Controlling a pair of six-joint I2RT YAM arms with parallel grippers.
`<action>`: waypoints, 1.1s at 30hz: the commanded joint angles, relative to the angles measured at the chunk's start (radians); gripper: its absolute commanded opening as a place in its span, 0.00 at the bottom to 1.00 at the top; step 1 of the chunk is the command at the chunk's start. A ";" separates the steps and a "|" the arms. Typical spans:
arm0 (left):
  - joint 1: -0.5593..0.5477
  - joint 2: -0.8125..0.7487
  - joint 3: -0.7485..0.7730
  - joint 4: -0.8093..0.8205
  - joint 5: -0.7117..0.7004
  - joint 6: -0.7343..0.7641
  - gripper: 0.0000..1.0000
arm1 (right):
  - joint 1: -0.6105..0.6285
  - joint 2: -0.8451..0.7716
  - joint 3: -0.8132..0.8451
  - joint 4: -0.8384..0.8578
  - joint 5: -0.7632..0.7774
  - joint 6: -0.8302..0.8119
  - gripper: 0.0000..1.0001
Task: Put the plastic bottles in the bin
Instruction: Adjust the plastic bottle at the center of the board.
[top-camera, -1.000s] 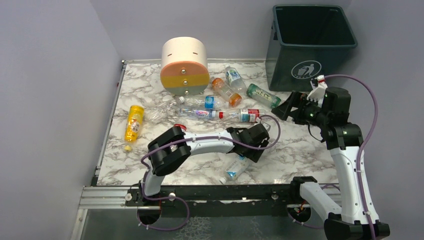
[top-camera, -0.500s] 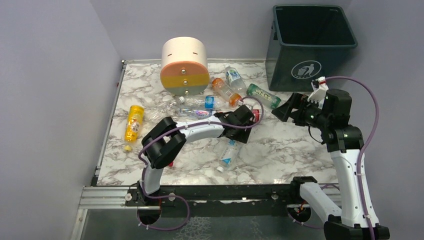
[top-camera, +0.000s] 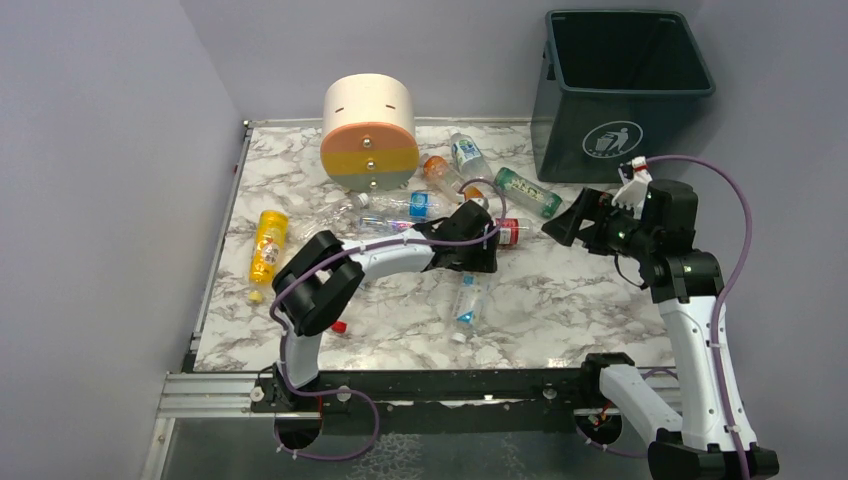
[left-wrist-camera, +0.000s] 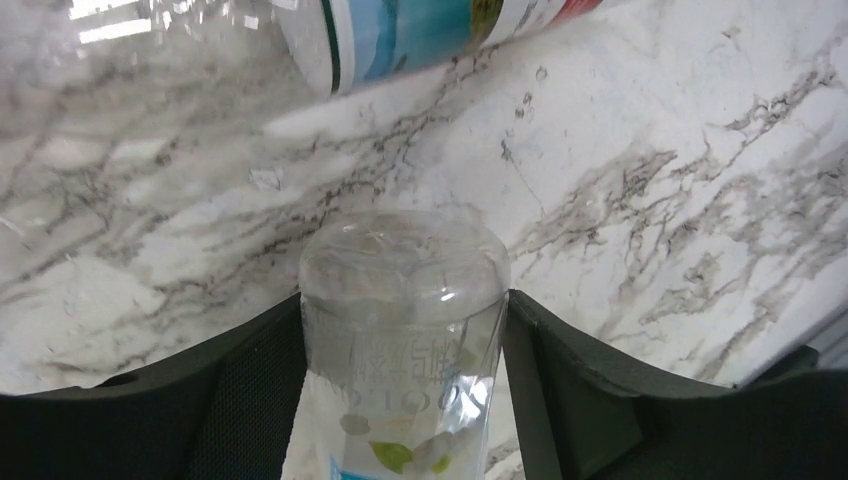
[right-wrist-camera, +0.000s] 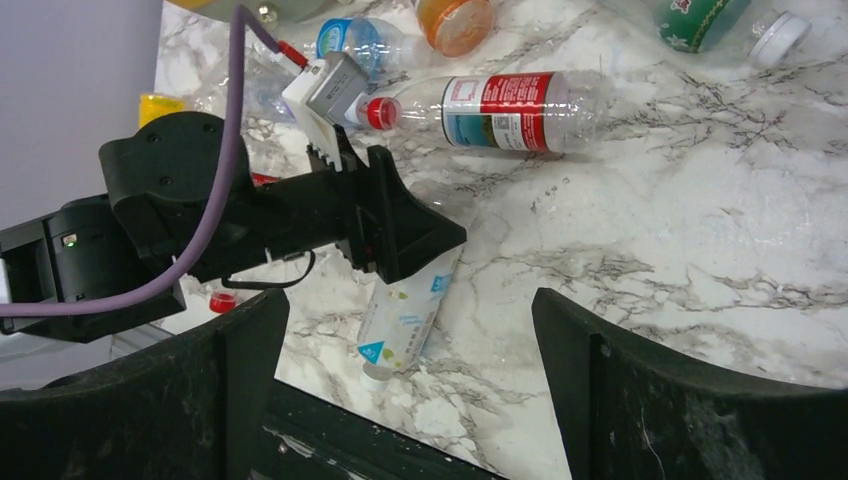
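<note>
Marble tabletop (top-camera: 590, 310), walled at left and back; bare marble shows at near right, below the right claw (top-camera: 572, 222). Bin (top-camera: 600, 140) at far right corner, interior dark, contents not discernible. Left claw (top-camera: 478, 262) pinches the base of a clear blue-labelled bottle (top-camera: 467, 300) lying mid-tabletop. Its arm covers part of the other bottles (top-camera: 466, 155) grouped beside the drawer unit (top-camera: 369, 135). Right claw spread wide, raised near a red-labelled bottle (top-camera: 508, 231).
</note>
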 joint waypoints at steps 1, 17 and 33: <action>-0.005 -0.087 -0.123 0.174 0.078 -0.146 0.74 | 0.007 -0.008 -0.040 -0.011 0.006 -0.018 0.95; -0.005 -0.198 -0.192 0.186 -0.003 -0.162 0.99 | 0.007 -0.036 -0.209 0.044 -0.062 -0.003 0.95; -0.004 -0.522 -0.319 -0.019 -0.152 -0.071 0.99 | 0.009 -0.035 -0.375 0.157 -0.196 0.115 0.92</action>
